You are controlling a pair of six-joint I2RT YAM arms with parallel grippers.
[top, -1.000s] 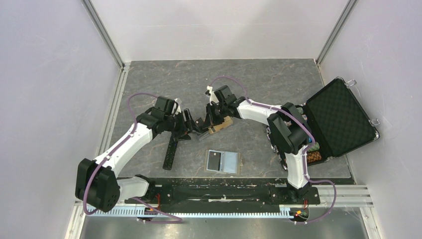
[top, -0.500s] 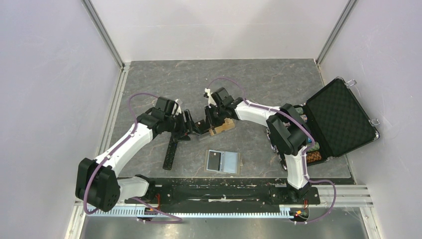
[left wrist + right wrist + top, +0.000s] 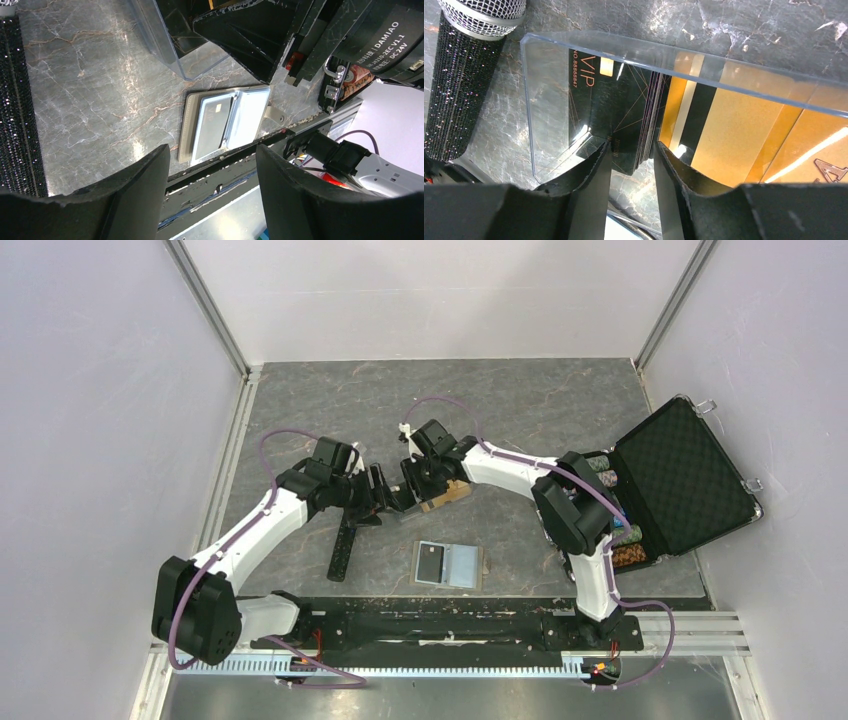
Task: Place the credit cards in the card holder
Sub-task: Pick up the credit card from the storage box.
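Note:
The card holder (image 3: 448,565) lies open near the front rail, pale blue inside, with a black card (image 3: 213,120) in its left pocket; the left wrist view shows the card holder (image 3: 247,117) too. A clear plastic box (image 3: 446,494) holds the other credit cards: a black stack (image 3: 624,105) and orange-gold ones (image 3: 744,130). My right gripper (image 3: 631,145) is open, and its fingertips straddle the black stack's edge. Just left of the box, my left gripper (image 3: 385,496) stands open and empty, seen again as the left gripper (image 3: 212,150) in its wrist view.
A long black glittery microphone (image 3: 345,540) lies under the left arm, its mesh head (image 3: 481,17) beside the clear box. An open black chip case (image 3: 685,475) with poker chips (image 3: 625,540) stands at the right. The two grippers are close together.
My right gripper has gone from shut to open and shifted a little left along the box. The left arm has barely moved.

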